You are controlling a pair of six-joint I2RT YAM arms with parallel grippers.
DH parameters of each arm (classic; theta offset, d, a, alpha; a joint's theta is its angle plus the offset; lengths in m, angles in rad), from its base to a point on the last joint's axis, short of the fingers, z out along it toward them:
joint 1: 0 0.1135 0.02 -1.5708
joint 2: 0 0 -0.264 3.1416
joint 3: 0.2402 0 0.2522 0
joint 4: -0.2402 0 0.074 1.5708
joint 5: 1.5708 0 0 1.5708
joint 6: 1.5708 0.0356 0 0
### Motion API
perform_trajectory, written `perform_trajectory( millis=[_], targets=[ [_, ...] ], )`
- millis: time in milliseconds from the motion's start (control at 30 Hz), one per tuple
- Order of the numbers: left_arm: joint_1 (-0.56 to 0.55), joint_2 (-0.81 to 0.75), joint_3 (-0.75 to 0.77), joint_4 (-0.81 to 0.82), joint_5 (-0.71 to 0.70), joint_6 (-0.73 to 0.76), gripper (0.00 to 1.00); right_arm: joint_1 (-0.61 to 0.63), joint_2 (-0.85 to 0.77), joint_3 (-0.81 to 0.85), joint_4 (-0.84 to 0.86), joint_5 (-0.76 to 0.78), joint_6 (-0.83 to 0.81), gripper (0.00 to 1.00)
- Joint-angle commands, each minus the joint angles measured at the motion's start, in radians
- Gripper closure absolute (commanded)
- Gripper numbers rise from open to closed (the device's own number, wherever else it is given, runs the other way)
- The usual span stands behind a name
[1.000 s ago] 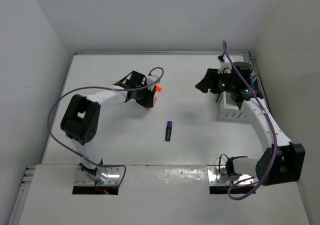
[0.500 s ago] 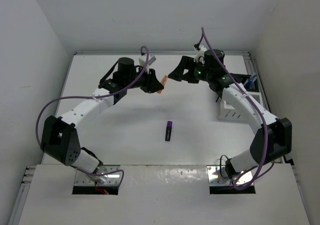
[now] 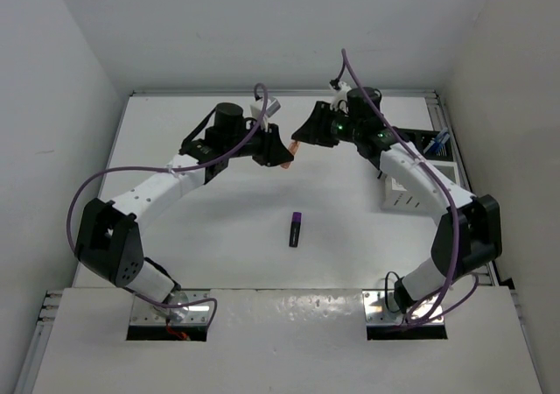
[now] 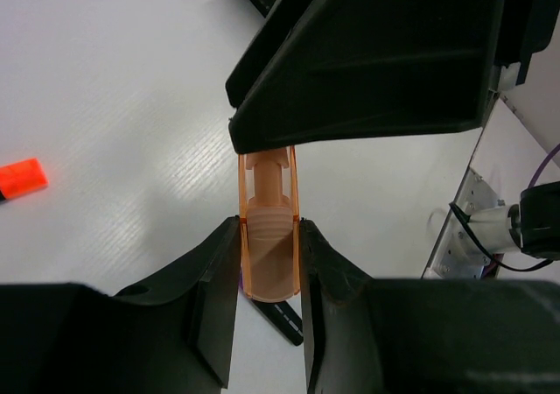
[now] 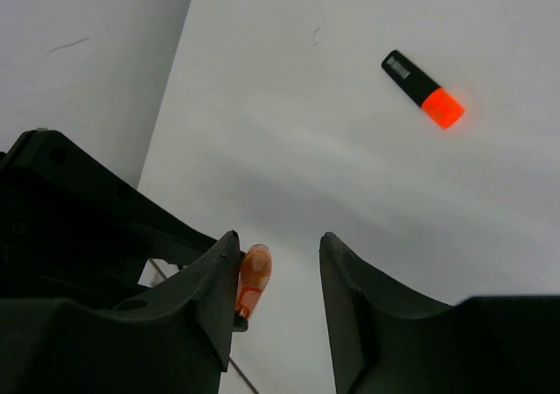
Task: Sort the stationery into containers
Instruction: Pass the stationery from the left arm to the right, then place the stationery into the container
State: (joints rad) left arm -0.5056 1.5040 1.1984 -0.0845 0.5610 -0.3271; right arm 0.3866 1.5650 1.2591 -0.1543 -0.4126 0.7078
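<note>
My left gripper (image 3: 284, 154) clamps the translucent orange item (image 4: 269, 258) above the table's (image 3: 210, 228) far middle, offering it to my open right gripper (image 5: 278, 254)

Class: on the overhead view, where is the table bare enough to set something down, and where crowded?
Bare: the far-left corner behind the left arm; the near strip between the purple highlighter and the arm bases. Crowded: far middle, where left claw and right claw meet; right edge, white box and black organiser.
</note>
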Motion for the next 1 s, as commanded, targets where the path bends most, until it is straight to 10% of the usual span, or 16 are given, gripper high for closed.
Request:
perform_trajectory(
  millis=[0, 267, 467, 967],
  targets=[
    [-0.011, -0.005, 0.050, 0.025, -0.007, -0.003, 0.90, 0.023, 0.001, 0.033, 0.048, -0.029, 0.005, 0.59],
    [-0.011, 0.001, 0.059, 0.023, -0.026, 0.010, 0.85, 0.026, -0.020, 0.005, 0.048, -0.055, -0.020, 1.00],
    [-0.005, -0.013, 0.070, -0.024, -0.084, 0.039, 0.04, -0.064, -0.094, 0.010, -0.022, -0.058, -0.111, 1.00],
    [-0.013, -0.001, 0.058, -0.141, -0.274, 0.184, 0.01, -0.943, -0.315, -0.135, -0.186, -0.035, -0.619, 1.00]
  ],
)
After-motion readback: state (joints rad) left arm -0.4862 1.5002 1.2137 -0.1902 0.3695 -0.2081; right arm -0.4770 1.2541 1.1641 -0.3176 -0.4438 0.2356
